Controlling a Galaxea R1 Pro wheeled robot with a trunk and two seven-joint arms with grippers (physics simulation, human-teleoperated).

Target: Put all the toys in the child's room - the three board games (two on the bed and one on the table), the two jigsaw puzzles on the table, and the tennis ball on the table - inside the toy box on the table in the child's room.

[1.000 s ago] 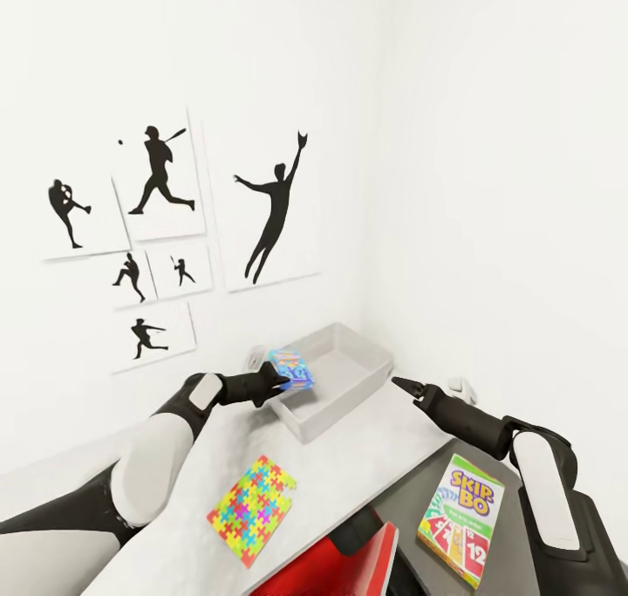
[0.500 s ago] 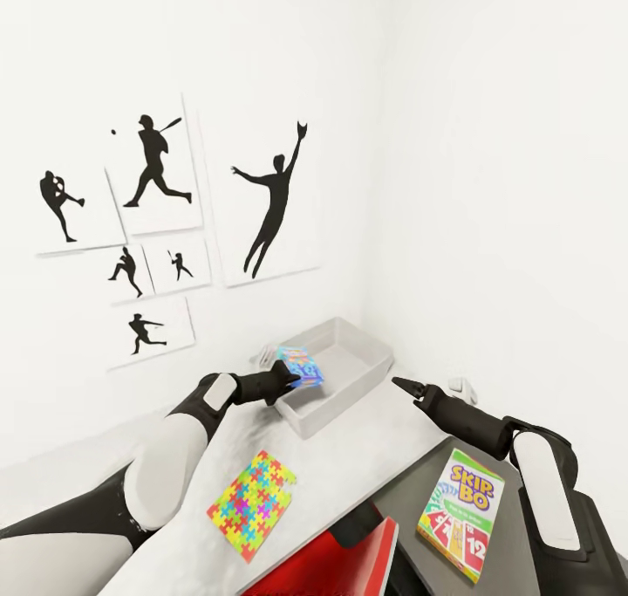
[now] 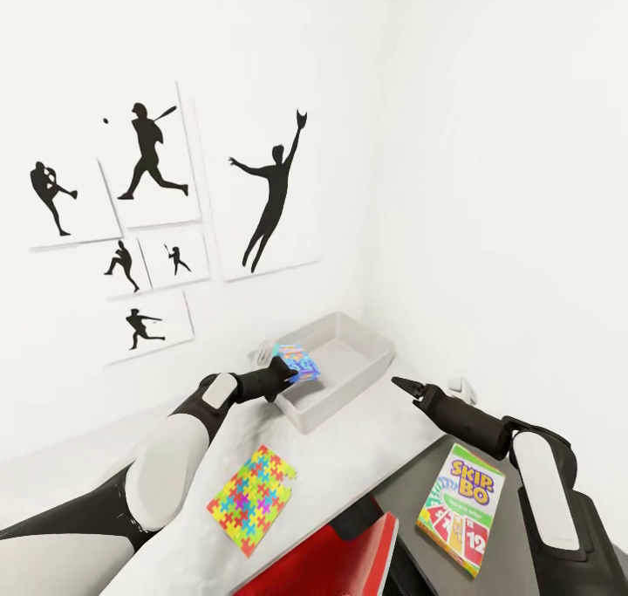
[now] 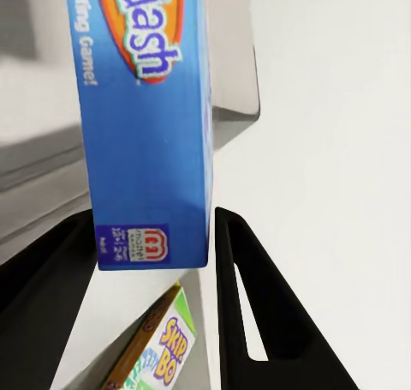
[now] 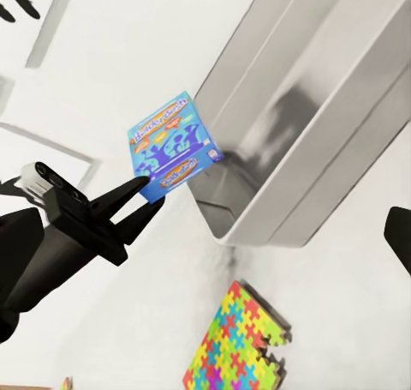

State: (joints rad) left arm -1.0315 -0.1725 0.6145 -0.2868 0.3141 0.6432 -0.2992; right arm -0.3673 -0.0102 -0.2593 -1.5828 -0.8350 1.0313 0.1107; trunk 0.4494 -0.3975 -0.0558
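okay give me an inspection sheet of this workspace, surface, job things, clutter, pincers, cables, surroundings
Surface: pale table joined to a lower dark side unit.
Job's things: grey toy box at the table's far corner; blue board game held over its near rim; jigsaw puzzle flat on the table; Skip-Bo box on the side unit.
Clutter: small white item, unclear.
Pincers: left pincer shut on the blue board game; right pincer empty, jaw state unclear.
Cables: nothing seen.
Surroundings: white walls, baseball posters, red chair.

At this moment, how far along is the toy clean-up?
Nothing visibly lies in the toy box yet. In hand: the left gripper holds the blue board game over the tray's near end. Left: the jigsaw puzzle on the table and the Skip-Bo box on the dark side unit. The right gripper is empty; other toys are unseen.
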